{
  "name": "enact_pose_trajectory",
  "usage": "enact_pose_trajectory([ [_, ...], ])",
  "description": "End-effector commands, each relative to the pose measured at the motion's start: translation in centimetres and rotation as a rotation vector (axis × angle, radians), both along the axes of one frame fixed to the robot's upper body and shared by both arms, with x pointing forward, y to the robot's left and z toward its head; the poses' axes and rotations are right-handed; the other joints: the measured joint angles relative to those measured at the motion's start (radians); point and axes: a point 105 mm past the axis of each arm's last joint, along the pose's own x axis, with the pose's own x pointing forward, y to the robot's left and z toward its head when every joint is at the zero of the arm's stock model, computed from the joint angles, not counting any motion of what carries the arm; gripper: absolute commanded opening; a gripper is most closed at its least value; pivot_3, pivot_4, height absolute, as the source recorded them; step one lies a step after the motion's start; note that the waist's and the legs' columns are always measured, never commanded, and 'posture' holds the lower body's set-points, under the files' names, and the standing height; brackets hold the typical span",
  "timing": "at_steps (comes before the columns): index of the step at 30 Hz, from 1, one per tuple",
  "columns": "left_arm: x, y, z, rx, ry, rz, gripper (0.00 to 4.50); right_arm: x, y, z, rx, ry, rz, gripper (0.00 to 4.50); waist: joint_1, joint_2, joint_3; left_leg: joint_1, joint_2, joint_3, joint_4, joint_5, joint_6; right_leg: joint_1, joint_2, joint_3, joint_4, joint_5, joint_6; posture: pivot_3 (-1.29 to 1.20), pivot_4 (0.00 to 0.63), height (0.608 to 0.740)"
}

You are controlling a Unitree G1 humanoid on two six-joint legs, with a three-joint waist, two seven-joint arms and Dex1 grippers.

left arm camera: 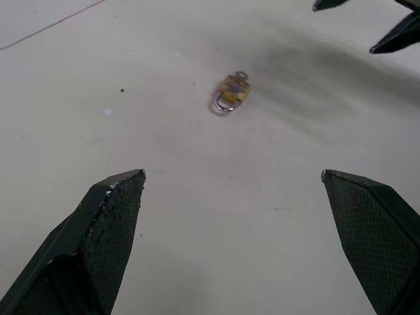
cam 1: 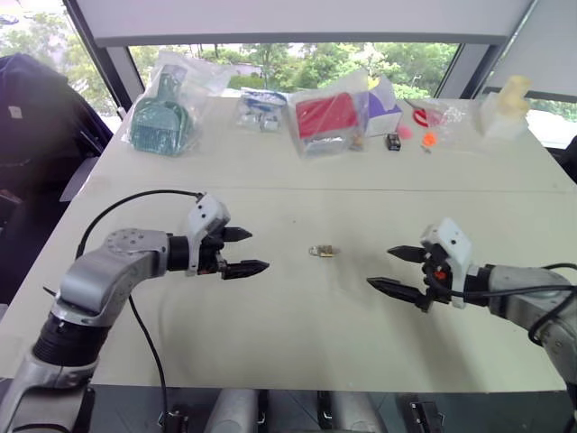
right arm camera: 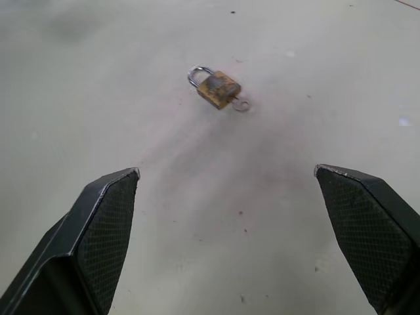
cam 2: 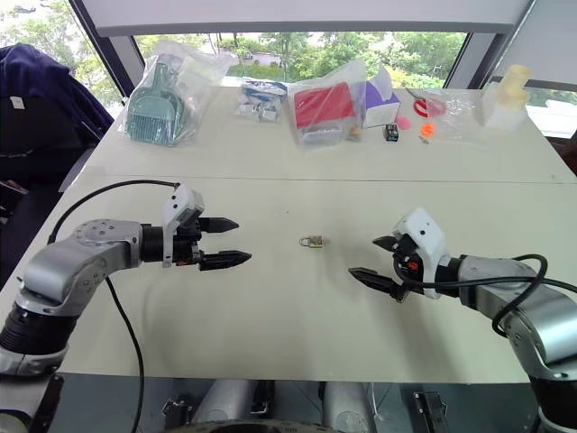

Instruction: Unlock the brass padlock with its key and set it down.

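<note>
- The small golden-yellow brass padlock [cam 1: 322, 251], with its thin silver U-shaped shackle, lies flat on the pale off-white tabletop [cam 1: 297, 334], in the open stretch between the two hands.
- Its silver key [right arm camera: 240, 105] appears to sit in the bottom of the body already, with the ring-shaped bow sticking out at the end opposite the shackle.
- The left hand [cam 1: 238, 252], two black tapered fingers on a grey arm, hovers above the tabletop to the padlock's left, pointing across toward it. The fingers are spread wide with nothing between them.
- The right hand [cam 1: 395, 271], of the same build, hovers to the padlock's right, pointing back toward it. Its fingers are likewise wide apart and empty.
- The padlock's long axis runs roughly along the line between the two hands: shackle end toward the left hand, key end toward the right hand.
- Neither hand touches the padlock. Both stand clear of it, and the gaps look about alike, so I cannot say which is nearer.
- Judged from this layout, the shackle-side hand suits holding the body and the right hand suits pinching the key bow, since each already faces its own end.
- The padlock is smaller than a finger, so a slight miss may push it along the tabletop rather than catch it.
- Bagged items along the far edge lie well apart from the work.
</note>
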Motion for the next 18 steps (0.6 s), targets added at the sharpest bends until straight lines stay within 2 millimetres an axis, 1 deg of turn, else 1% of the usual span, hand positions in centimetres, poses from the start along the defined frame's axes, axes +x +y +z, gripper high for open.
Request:
enact_pose_trajectory([
  [1,-0.2,0.2,0.9,0.063,-0.03,-0.089,4.5,1.1,0.8,0.5,-0.059,-0.053,0.079,4.46,0.0,0.0,0.0,0.0,0.0,0.0,0.0,0.0,0.0,0.0,0.0,0.0,0.0,0.0,0.0,0.0,0.15,0.74],
  [5,0.5,1.2,2.0,0.099,-0.041,-0.11,4.5,3.7,2.9,0.6,-0.087,-0.071,0.184,4.46,-0.004,0.0,0.0,0.001,0.0,0.0,0.0,0.001,0.001,0.0,0.001,0.0,0.001,0.0,0.0,0.0,0.15,0.74],
  [7,0.5,1.4,2.2,0.11,-0.043,-0.124,4.5,4.5,3.3,0.3,-0.103,-0.069,0.211,4.46,-0.004,0.0,0.0,0.001,-0.001,0.0,0.0,0.001,0.001,0.0,0.001,-0.001,0.002,0.0,0.0,0.0,0.15,0.74],
  [8,0.5,1.4,2.2,0.113,-0.044,-0.128,4.5,5.0,3.5,0.1,-0.115,-0.065,0.223,4.46,-0.003,0.0,0.0,0.0,-0.001,0.0,0.0,0.002,0.001,0.0,0.001,-0.001,0.002,0.0,0.0,0.0,0.15,0.74],
  [11,0.5,1.7,2.3,0.116,-0.063,-0.113,4.5,7.0,4.7,-1.4,-0.189,-0.049,0.293,4.46,-0.002,0.0,0.0,0.0,-0.001,0.001,0.0,0.002,0.001,0.0,0.001,-0.001,0.002,0.0,0.001,0.0,0.15,0.74],
  [15,-0.1,1.8,1.6,0.11,-0.051,-0.102,4.5,7.8,5.0,-2.6,-0.251,-0.024,0.363,4.46,0.001,0.0,0.0,-0.001,-0.003,0.001,0.0,0.002,0.002,0.0,0.001,-0.001,0.002,0.002,0.004,0.0,0.15,0.74],
  [17,-0.3,1.7,1.5,0.098,-0.056,-0.089,4.5,8.1,5.1,-2.4,-0.246,-0.029,0.372,4.46,0.002,-0.001,0.0,-0.001,-0.003,0.001,0.0,0.002,0.002,0.0,0.001,-0.001,0.002,0.002,0.004,0.0,0.15,0.74],
  [18,-0.3,1.6,1.6,0.078,-0.059,-0.082,4.5,8.1,5.0,-1.9,-0.226,-0.037,0.366,4.46,0.003,-0.001,0.001,-0.001,-0.004,0.001,0.0,0.001,0.002,0.0,0.0,-0.001,0.002,0.002,0.004,0.0,0.15,0.74],
])
